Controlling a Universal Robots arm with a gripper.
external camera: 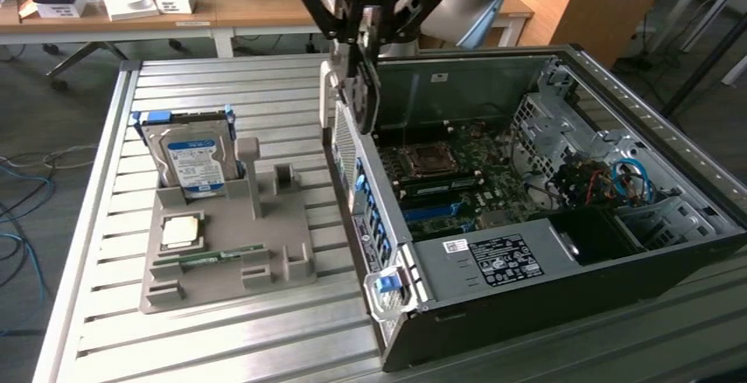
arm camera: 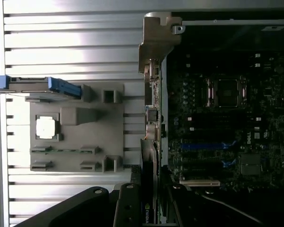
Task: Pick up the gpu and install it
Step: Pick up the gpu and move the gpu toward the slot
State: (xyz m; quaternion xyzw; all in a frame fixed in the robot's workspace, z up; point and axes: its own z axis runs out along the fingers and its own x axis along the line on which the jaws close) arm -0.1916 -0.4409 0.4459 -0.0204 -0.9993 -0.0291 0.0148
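The gripper [external camera: 371, 26] is clamping its 2 fingers on the gpu [external camera: 366, 86]. It is gripping the card near its upper edge, so the card is hanging straight down beneath the tool, standing on edge. In the wrist view, the gripper [arm camera: 149, 210] is pressing 1 finger [arm camera: 127, 208] against each face of the gpu [arm camera: 148, 179], whose thin edge is showing an NVIDIA mark. The card's lower end is hovering over the rear edge of the open computer case [external camera: 526, 313] and is not seated in any slot.

Below the tool, toward the exterior view's right, the motherboard [external camera: 467, 173] is lying exposed inside the case. Its CPU socket [external camera: 426, 157] and blue slots [external camera: 438, 212] are facing up.

On the tool's other side, toward the exterior view's left, a grey fixture tray [external camera: 275, 243] is sitting on the slatted metal table [external camera: 233, 77], well apart from the gripper. The tray is carrying 1 hard drive [external camera: 192, 160] standing upright, 1 CPU chip [external camera: 181, 230] lying flat and 1 green memory stick [external camera: 210, 258].
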